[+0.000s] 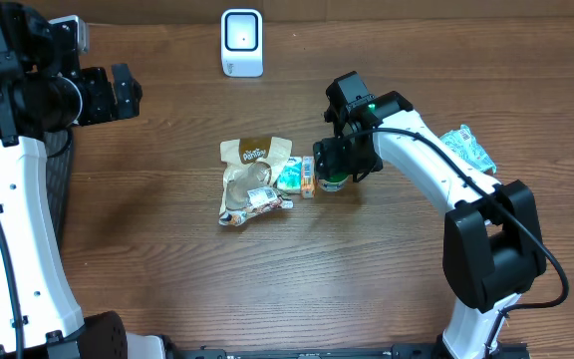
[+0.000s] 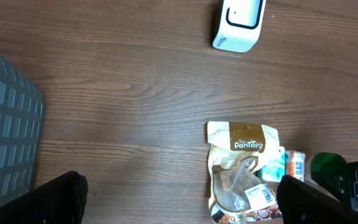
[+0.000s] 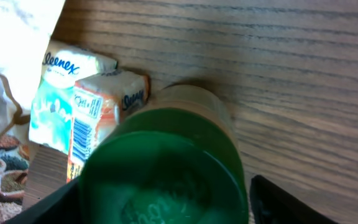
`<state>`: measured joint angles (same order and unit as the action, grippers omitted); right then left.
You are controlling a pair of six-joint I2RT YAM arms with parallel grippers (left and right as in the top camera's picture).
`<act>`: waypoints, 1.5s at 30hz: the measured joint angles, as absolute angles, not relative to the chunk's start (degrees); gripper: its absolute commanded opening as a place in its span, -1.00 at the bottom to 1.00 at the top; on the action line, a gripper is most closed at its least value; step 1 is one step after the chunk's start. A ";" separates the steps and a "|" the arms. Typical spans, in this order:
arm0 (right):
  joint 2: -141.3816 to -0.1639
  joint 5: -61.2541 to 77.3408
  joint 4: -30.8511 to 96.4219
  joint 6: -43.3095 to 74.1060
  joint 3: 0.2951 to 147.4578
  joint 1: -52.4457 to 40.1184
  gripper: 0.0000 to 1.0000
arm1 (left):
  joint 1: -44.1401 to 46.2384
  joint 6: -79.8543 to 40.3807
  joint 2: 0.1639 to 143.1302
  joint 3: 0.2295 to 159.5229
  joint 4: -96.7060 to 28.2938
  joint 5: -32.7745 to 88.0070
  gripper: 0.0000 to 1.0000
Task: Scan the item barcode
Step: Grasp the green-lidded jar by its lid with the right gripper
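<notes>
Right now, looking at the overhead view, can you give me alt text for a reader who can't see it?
The right pincer sits over a green-lidded jar mid-table, beside a tissue pack and a tan snack pouch. A white scanner stands at the far edge; the left pincer hangs open at upper left.

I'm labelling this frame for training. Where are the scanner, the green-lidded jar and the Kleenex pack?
scanner [image 1: 241, 42], overhead view, middle of its white front.
green-lidded jar [image 3: 160, 177], right wrist view, centre of the green lid.
Kleenex pack [image 3: 51, 109], right wrist view, wrapper below the logo.
</notes>
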<state>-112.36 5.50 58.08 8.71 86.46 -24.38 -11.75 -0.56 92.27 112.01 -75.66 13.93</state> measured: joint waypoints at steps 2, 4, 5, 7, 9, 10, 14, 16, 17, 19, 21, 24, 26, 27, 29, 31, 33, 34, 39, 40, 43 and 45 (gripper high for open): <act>-112.36 5.04 57.98 6.83 86.43 -24.40 0.46 | -11.75 -0.54 92.27 112.01 -75.66 13.93 0.99; -112.36 3.38 57.71 3.49 86.43 -24.40 0.37 | -11.75 -0.54 92.27 112.01 -75.66 13.93 0.99; -112.36 2.55 57.45 0.89 86.43 -24.38 0.36 | -11.75 -0.54 92.27 112.01 -75.66 13.93 0.99; -112.38 1.17 56.88 -5.41 86.43 -24.36 0.37 | -11.75 -0.56 92.27 112.01 -75.66 13.93 0.99; -112.36 0.56 56.69 -13.69 86.43 -24.36 0.40 | -11.75 -0.54 92.27 112.01 -75.66 13.93 0.99; -112.36 0.43 56.53 -16.64 86.43 -24.36 0.47 | -11.75 -0.54 92.27 112.01 -75.66 13.93 0.99; -112.36 -0.38 55.31 -28.10 86.43 -24.36 0.50 | -11.75 -0.56 92.27 112.01 -75.66 13.93 0.99; -112.36 -0.45 54.22 -32.29 86.43 -24.36 0.57 | -11.75 -0.56 92.27 112.01 -75.66 13.93 0.99; -112.36 -0.45 53.87 -33.26 86.43 -24.36 0.61 | -11.75 -0.56 92.27 112.01 -75.66 13.93 0.99; -112.36 -0.49 53.19 -32.58 86.43 -24.36 0.70 | -11.75 -0.54 92.27 112.01 -75.66 13.93 0.99; -112.36 -0.69 52.47 -26.55 86.43 -24.29 0.70 | -11.75 -0.56 92.27 112.01 -75.66 13.93 0.99; -112.36 -0.84 53.80 -17.17 86.43 -23.59 0.70 | -11.75 -0.56 92.27 112.01 -75.66 13.93 0.99; -112.36 -0.82 54.87 -12.43 86.39 -22.96 0.70 | -11.75 -0.54 92.27 112.01 -75.66 13.93 0.99; -112.36 -0.80 55.22 -11.51 86.37 -22.87 0.70 | -11.75 -0.54 92.27 112.01 -75.66 13.93 0.99; -112.36 -0.27 56.40 -9.26 86.30 -22.74 0.69 | -11.75 -0.54 92.27 112.01 -75.66 13.93 0.99; -112.36 0.45 57.12 -7.94 86.19 -22.68 0.61 | -11.75 -0.56 92.27 112.01 -75.66 13.93 0.99; -112.36 1.45 57.54 -7.05 86.17 -22.63 0.48 | -11.75 -0.56 92.27 112.01 -75.66 13.93 0.99; -112.36 1.56 57.60 -6.66 86.17 -22.63 0.40 | -11.75 -0.56 92.27 112.01 -75.66 13.93 0.99; -112.36 2.07 57.19 -6.04 86.17 -22.59 0.05 | -11.75 -0.56 92.27 112.01 -75.66 13.93 0.99; -112.36 2.07 57.04 -5.93 86.17 -22.59 -0.01 | -11.75 -0.56 92.27 112.01 -75.66 13.93 0.99; -112.36 2.11 56.51 -6.02 86.17 -22.59 -0.10 | -11.75 -0.56 92.27 112.01 -75.66 13.93 0.99; -112.36 2.33 57.10 -6.00 86.26 -22.59 -0.14 | -11.75 -0.56 92.27 112.01 -75.66 13.93 0.99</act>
<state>-112.36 2.33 57.10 -6.00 86.26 -22.59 -11.75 -0.56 92.27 112.01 -75.66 13.93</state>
